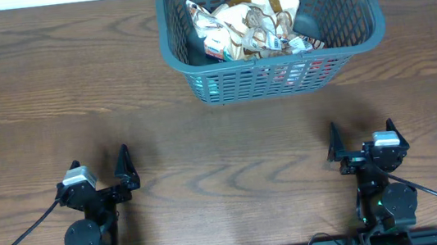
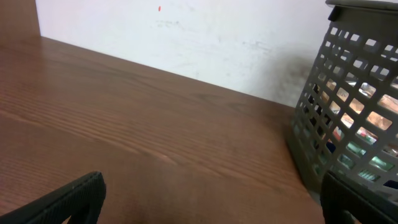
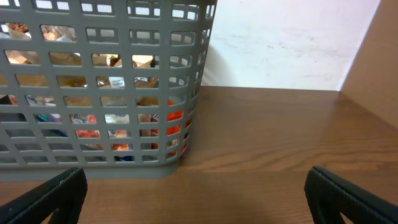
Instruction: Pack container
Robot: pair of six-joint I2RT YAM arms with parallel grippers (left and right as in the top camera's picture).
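Packets [image 1: 248, 22] lie heaped overhead in the container [image 1: 276, 83] at the far edge of the table [image 1: 220, 135], with the left gripper [image 1: 101, 179] and right gripper [image 1: 363, 147] well short of it; each wrist view shows wide, empty jaws facing its lattice wall, so packing looks finished and nothing calls for another reach, though stray items may lie unseen.

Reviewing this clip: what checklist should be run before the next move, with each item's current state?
1. The left gripper is open, holding nothing: ok.
2. The right gripper is open, holding nothing: ok.
3. The container stands upright on the table, apart from both arms: ok.
4. The snack packets lie inside the container, none over its rim: ok.
5. Packets left to pack: none seen on the table; off frame, cannot tell.
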